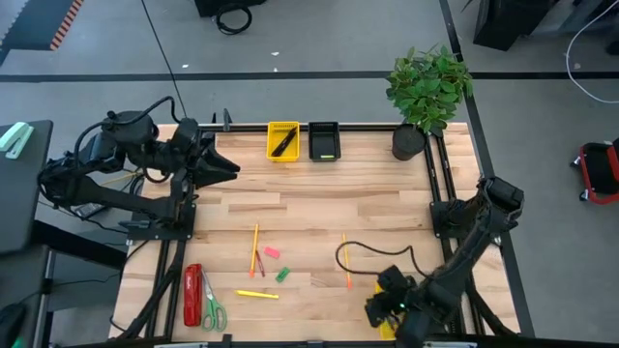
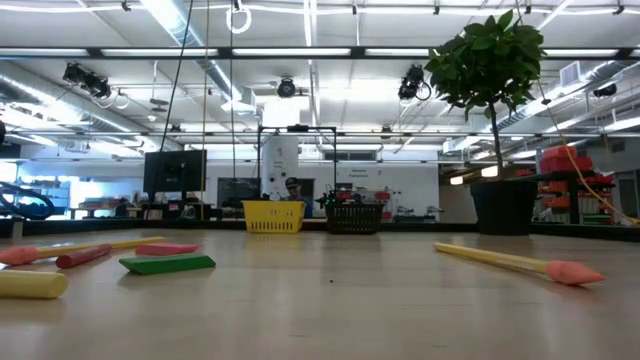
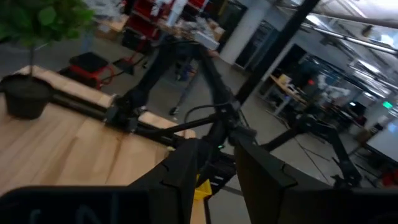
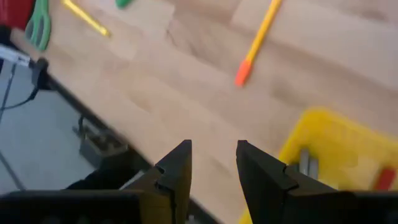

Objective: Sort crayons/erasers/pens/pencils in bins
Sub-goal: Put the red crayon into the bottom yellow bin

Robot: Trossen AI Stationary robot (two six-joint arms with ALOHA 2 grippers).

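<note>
A broad bare stretch of the table (image 1: 319, 193) is being left free between the two back bins (image 1: 304, 141) and the scattered pencils (image 1: 255, 247). The back right corner is being blocked by the potted plant (image 1: 426, 92), the front left by the stapler (image 1: 192, 294) and scissors (image 1: 212, 307).

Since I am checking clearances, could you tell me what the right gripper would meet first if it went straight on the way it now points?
Probably bare table: the right gripper, fingers apart and empty, points at wood near the front edge, beside the yellow bin. The orange pencil lies farther on; depth is unclear.
</note>
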